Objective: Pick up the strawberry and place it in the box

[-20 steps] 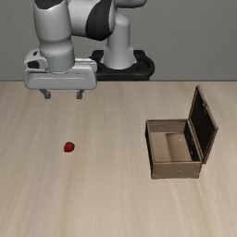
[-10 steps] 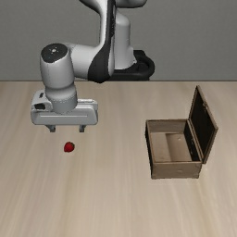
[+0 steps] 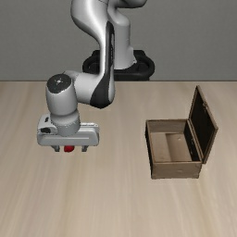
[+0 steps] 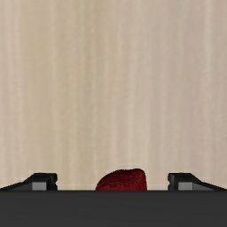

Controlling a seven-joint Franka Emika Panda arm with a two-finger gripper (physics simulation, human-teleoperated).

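End effector hangs low over the counter, fingers spread and released, gripping nothing. Between its fingertips the strawberry lies on the counter, with a gap on each side. Step in hand looks like the grasp, just before closing. Next move probably calls for clenching squarely on the strawberry, then lifting and carrying it toward the exterior view's right. On that side, well apart, sits the box, lid raised. Path between looks free. Risk: the small round fruit may slip from an off-centre pinch.

Bright, even, diffuse lighting with faint soft shadows.
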